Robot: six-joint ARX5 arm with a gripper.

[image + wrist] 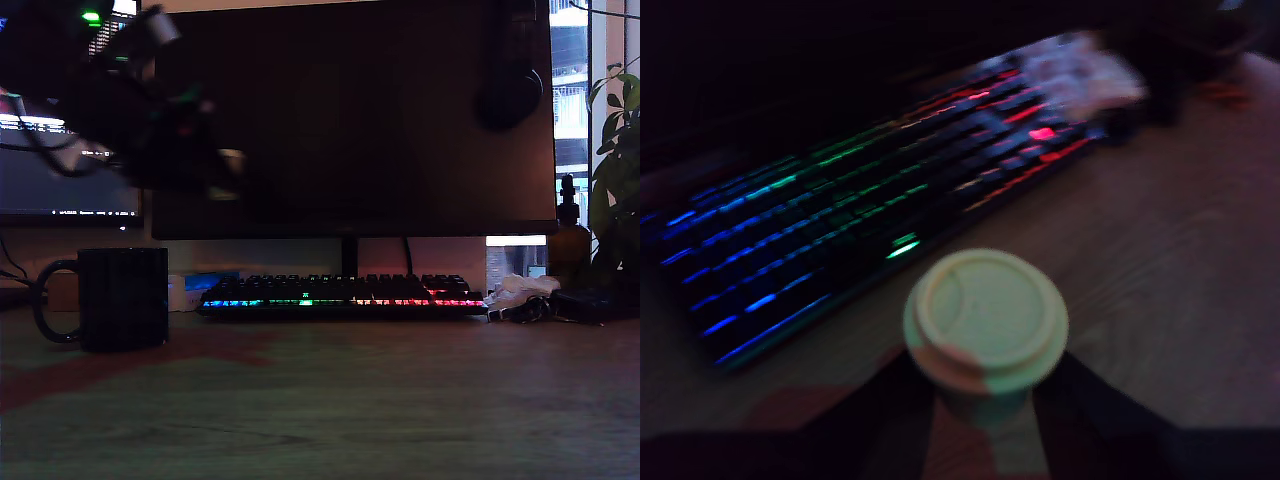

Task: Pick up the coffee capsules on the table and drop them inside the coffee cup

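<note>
Gripping the cream-white capsule, the blurred hand seemingly above the table

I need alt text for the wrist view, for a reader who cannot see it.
A cream-white coffee capsule is held between the gripper fingers, its round end facing the camera, above the brownish wood-grain table. Behind it lies a keyboard with rainbow backlighting; the picture is dark and blurred.

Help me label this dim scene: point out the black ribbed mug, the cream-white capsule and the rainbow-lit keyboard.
black ribbed mug [124,298], exterior view, ribbed side wall.
cream-white capsule [986,317], wrist view, flat round face.
rainbow-lit keyboard [340,296], exterior view, lit keys.
</note>
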